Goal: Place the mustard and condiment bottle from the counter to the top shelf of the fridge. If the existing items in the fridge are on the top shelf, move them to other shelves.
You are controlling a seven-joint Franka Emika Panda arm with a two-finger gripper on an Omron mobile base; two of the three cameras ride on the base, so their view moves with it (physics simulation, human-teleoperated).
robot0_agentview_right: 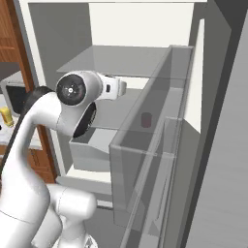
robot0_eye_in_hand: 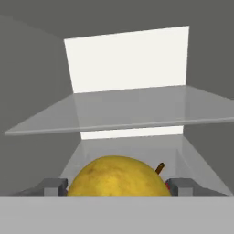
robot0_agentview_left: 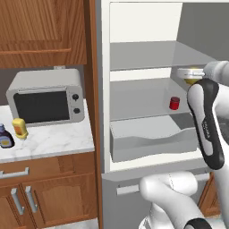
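My gripper (robot0_agentview_left: 191, 77) is in front of the open fridge's shelves, out past the top shelf's front edge. It is shut on the yellow lemon-like ball (robot0_eye_in_hand: 116, 176), which fills the gap between both fingertips (robot0_eye_in_hand: 55, 186). The ball (robot0_agentview_left: 193, 80) hangs in front of the middle shelf. The small red object (robot0_agentview_left: 174, 103) stands on that middle shelf, at the right. On the marble counter (robot0_agentview_left: 53, 138), far left, stand the yellow mustard (robot0_agentview_left: 19, 127) and the dark condiment bottle (robot0_agentview_left: 5, 136) with its blue cap. The top shelf (robot0_eye_in_hand: 128, 112) is bare.
A silver microwave (robot0_agentview_left: 44, 98) sits on the counter behind the bottles, under a wooden wall cabinet (robot0_agentview_left: 40, 31). A pale drawer bin (robot0_agentview_left: 147, 138) lies below the middle shelf. The open fridge door's clear bins (robot0_agentview_right: 145, 145) stand close on the arm's right.
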